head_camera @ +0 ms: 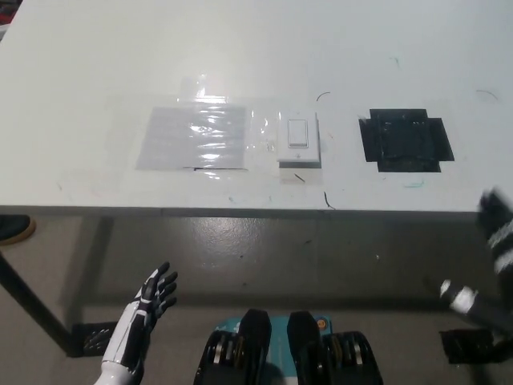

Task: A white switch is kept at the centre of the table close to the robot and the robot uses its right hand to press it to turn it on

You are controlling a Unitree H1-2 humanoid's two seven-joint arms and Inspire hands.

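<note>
A white switch (298, 140) lies flat on the white surface (96, 72), well up and left of the black right hand (498, 228), which blurs at the frame's edge, its grip impossible to tell. The white left hand (154, 294) rests low, fingers spread, empty.

Light: you get bright, even light on the white table (96, 72).
Glare: on the clear tape (210, 128).
Blur: right hand (497, 241) smeared.
Shadow: below the table.
</note>
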